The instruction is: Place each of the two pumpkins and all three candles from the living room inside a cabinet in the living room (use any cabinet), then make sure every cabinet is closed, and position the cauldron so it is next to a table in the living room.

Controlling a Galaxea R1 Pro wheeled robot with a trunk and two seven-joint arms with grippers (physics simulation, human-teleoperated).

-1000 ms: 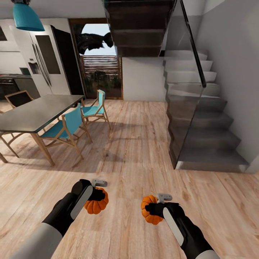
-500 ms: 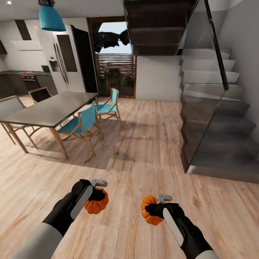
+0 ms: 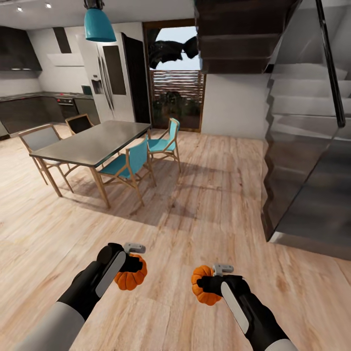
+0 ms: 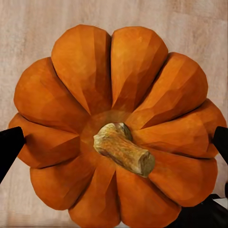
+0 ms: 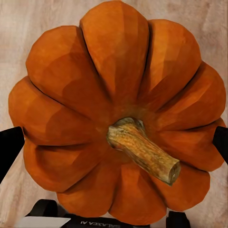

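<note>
room: open-plan space with a pale wood plank floor (image 3: 195, 195), a dark kitchen at the far left, a slatted doorway straight ahead
stairs: grey staircase (image 3: 312, 161) with a glass side panel and dark handrail, on the right
dining table: long grey-topped table on wooden legs (image 3: 95, 141), standing left of centre and well apart from the robot
chairs: teal-seated wooden chairs (image 3: 129, 163) along the table's near side, more wooden chairs on its far side
lamp: teal pendant shade (image 3: 99, 24) hanging above the table
left gripper: black gripper (image 3: 132, 265) clamped around a small orange ribbed pumpkin, low over the floor
left pumpkin: round orange ribbed pumpkin (image 3: 130, 278) in the left gripper; in the left wrist view (image 4: 116, 128) its tan stem faces the camera and dark fingertips (image 4: 9, 147) press its two sides
right gripper: black gripper (image 3: 209, 282) clamped around the other pumpkin, level with the left one
right pumpkin: matching orange ribbed pumpkin (image 3: 204, 285) in the right gripper; in the right wrist view (image 5: 116, 114) it sits stem-up between the fingers (image 5: 9, 149), floor boards behind it
</note>
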